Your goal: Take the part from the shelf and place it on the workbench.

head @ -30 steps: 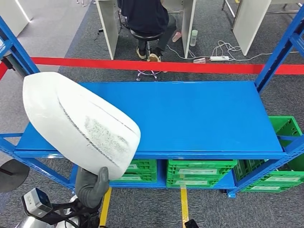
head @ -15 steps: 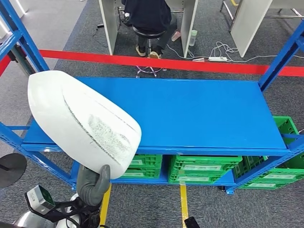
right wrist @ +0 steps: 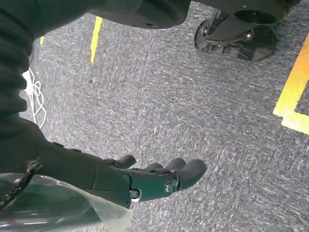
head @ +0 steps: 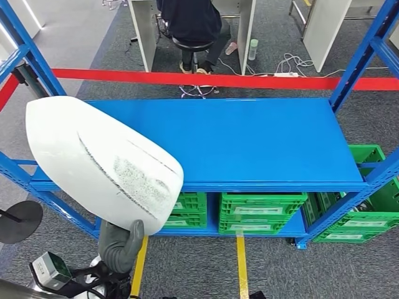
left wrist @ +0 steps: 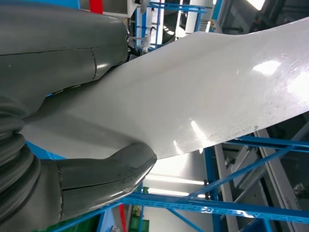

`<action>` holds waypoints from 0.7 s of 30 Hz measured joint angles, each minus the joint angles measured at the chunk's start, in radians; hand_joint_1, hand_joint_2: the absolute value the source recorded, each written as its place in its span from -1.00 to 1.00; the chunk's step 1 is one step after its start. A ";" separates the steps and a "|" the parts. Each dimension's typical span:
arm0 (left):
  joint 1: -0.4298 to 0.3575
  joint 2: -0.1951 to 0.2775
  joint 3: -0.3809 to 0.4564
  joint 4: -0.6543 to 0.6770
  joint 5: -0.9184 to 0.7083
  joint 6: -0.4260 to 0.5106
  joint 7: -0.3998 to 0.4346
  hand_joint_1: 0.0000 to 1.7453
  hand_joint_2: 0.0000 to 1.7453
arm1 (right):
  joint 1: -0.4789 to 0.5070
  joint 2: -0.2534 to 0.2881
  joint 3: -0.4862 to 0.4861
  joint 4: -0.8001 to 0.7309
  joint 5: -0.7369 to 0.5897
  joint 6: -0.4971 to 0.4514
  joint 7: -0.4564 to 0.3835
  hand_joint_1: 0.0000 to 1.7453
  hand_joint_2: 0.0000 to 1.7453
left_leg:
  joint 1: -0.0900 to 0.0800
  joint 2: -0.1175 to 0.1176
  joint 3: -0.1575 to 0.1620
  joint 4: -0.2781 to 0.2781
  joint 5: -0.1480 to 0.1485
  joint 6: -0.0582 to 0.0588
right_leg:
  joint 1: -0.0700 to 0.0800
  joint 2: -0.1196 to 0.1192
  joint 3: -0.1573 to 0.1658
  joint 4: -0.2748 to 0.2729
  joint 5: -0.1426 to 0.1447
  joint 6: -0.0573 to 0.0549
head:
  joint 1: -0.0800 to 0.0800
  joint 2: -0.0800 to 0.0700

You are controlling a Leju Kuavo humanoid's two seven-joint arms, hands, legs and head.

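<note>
The part is a large white rounded shell with a rough grey patch. My left hand grips its lower edge and holds it up in front of the blue shelf, over the shelf's left end. In the left wrist view the thumb and the fingers clamp the white part from both sides. My right hand hangs over the grey carpet, fingers stretched out and apart, holding nothing.
The blue shelf top is bare; green crates sit on the level below it. Blue uprights flank the shelf. A red tape line runs behind. A person sits on a stool at desks beyond. Yellow floor lines lie below.
The whole picture has shifted a little as the camera moved. The part stays in my left hand and sits slightly further left in the view.
</note>
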 joint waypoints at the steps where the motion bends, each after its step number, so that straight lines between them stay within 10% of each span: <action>1: 0.000 0.000 0.000 0.000 -0.001 0.000 0.000 1.00 1.00 | 0.000 0.000 0.000 0.000 0.000 0.000 0.000 -1.00 1.00 | 0.000 0.000 0.029 -0.044 0.031 0.004 | 0.001 0.001 0.002 0.002 0.000 0.001 | 0.000 0.000; 4: 0.001 0.001 -0.001 0.000 -0.001 0.001 0.004 1.00 1.00 | -0.002 0.001 0.000 0.000 0.000 0.000 0.001 -1.00 1.00 | -0.006 -0.004 0.122 -0.217 0.104 0.028 | 0.002 0.004 -0.003 0.005 -0.001 0.009 | 0.003 0.000; 9: -0.002 0.002 -0.007 0.000 0.000 0.002 0.019 1.00 1.00 | -0.005 0.000 0.000 -0.001 -0.001 -0.002 0.002 -1.00 1.00 | -0.007 -0.003 0.139 -0.284 0.107 0.053 | 0.001 0.006 -0.024 0.018 -0.014 0.036 | 0.004 0.000; 14: -0.002 0.003 -0.016 0.004 -0.001 0.004 0.033 1.00 1.00 | -0.009 -0.004 0.000 -0.002 -0.002 -0.003 0.002 -1.00 1.00 | -0.002 0.003 0.129 -0.300 0.113 0.064 | -0.001 0.008 -0.139 0.268 -0.129 0.050 | 0.012 0.000; 18: -0.002 0.003 -0.017 0.007 -0.001 0.006 0.038 1.00 1.00 | -0.001 -0.007 -0.001 -0.002 -0.001 -0.002 0.006 -1.00 1.00 | -0.001 0.002 0.116 -0.285 0.120 0.052 | -0.007 0.009 -0.053 0.093 -0.021 0.060 | 0.013 0.000; 21: -0.002 0.003 -0.017 0.008 -0.002 0.006 0.038 1.00 1.00 | 0.000 -0.007 -0.001 -0.002 -0.001 -0.002 0.006 -1.00 1.00 | -0.008 0.000 0.097 -0.271 0.133 0.035 | -0.006 0.016 -0.030 0.026 -0.002 0.048 | 0.014 0.000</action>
